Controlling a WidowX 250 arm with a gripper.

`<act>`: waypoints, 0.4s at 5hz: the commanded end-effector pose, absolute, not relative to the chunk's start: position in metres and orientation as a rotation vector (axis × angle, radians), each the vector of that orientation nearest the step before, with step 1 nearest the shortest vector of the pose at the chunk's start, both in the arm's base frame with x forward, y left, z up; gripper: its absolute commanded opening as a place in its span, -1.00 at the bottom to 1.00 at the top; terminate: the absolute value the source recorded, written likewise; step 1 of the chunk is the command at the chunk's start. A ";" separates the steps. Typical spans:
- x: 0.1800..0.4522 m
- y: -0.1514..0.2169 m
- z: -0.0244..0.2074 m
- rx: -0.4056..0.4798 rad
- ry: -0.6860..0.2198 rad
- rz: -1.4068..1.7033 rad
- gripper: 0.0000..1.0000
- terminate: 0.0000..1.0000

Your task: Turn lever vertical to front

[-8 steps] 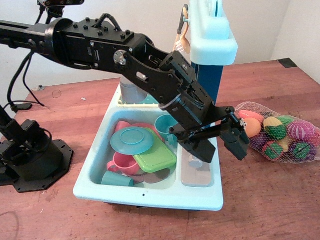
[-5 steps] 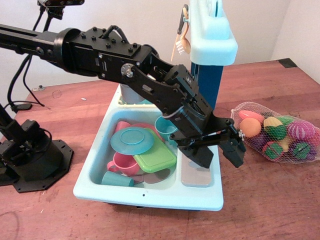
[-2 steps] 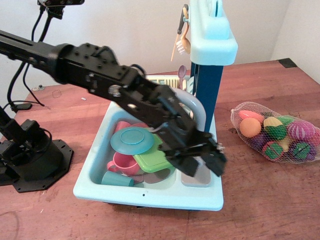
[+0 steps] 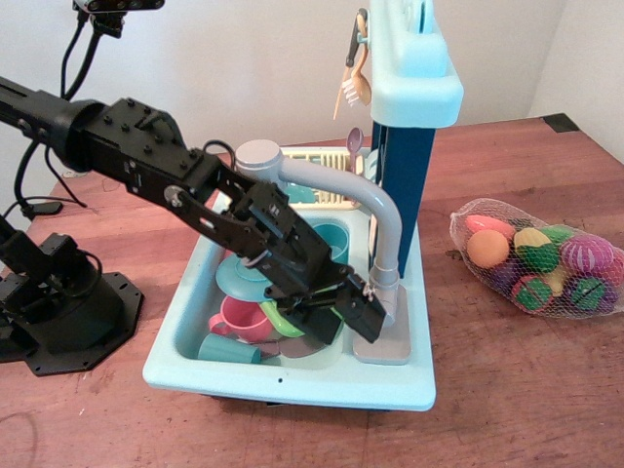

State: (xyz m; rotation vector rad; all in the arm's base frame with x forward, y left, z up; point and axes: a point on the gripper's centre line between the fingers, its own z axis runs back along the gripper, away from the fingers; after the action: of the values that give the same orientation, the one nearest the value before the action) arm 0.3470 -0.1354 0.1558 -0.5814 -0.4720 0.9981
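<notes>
A toy tap stands on the right rim of the light-blue sink [image 4: 292, 382]. Its long curved grey spout [image 4: 341, 185] arches left over the basin from a stubby grey cylinder [image 4: 384, 291] at its foot. The lever shows only as a short grey stub [image 4: 370, 288] on the cylinder's left side; the rest is hidden by my fingers. My black gripper [image 4: 341, 322] hangs low over the basin's right part, just left of the tap's foot, with jaws apart and empty. Its right finger [image 4: 366, 319] is close to the lever; I cannot tell whether they touch.
The basin holds a teal plate [image 4: 252, 278], a pink cup [image 4: 237, 320], a green lid [image 4: 283, 314] and a teal cup [image 4: 229, 349]. A blue tower with a pale shelf [image 4: 414, 68] stands behind the tap. A mesh bag of toy produce [image 4: 536, 258] lies to the right.
My arm has swung left and down, from over the sink's right rim into the basin. The spout and tap foot, hidden behind the arm before, now show.
</notes>
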 end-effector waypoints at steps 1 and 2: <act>0.361 -0.119 0.164 -0.621 -0.507 1.021 1.00 -1.00; 0.359 -0.121 0.151 -0.629 -0.484 1.023 1.00 -1.00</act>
State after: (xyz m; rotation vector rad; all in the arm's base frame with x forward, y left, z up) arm 0.3486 -0.1320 0.1363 -0.6135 -0.4437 1.0147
